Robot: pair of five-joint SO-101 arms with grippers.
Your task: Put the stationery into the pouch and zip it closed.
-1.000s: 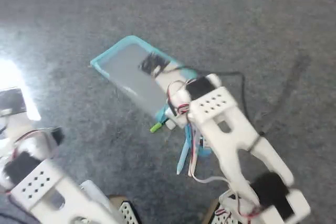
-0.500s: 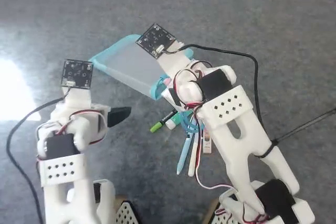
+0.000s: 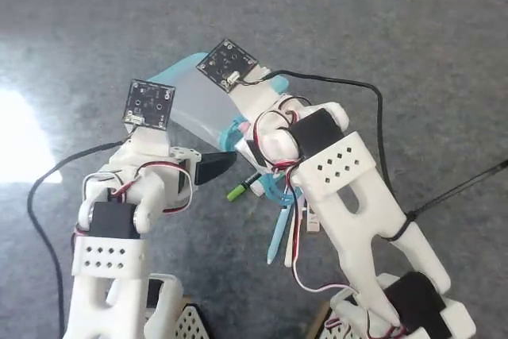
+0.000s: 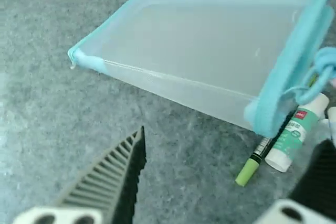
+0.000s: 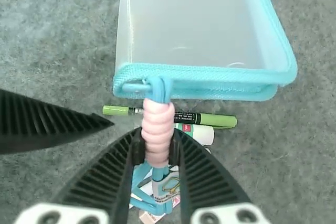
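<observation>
Grey felt-like table cover [image 3: 413, 53] carries everything in the high view; the translucent pouch [image 3: 198, 105] with teal edging lies near mid-table, its zip end toward the arms; the right gripper [image 3: 248, 134] sits at that zip end; the left gripper [image 3: 216, 166] is just beside the pouch's near long edge; a green marker [image 3: 240, 189] lies on the cover just beside the zip end; a light-blue pen [image 3: 279, 232] lies under the right arm, outside the pouch. Left wrist view: the left gripper's two serrated fingers [image 4: 123, 177] stand wide apart with nothing between them, over bare cover next to the pouch; the marker and a white glue stick [image 4: 294, 135] lie side by side at the pouch's zip end. Right wrist view: the right gripper is clamped on a pink ribbed zip pull [image 5: 156, 124]; the pull hangs from a teal loop [image 5: 157, 88] on the pouch's end edge; marker and glue stick lie parallel to that edge, between pouch and gripper, both outside the pouch.
</observation>
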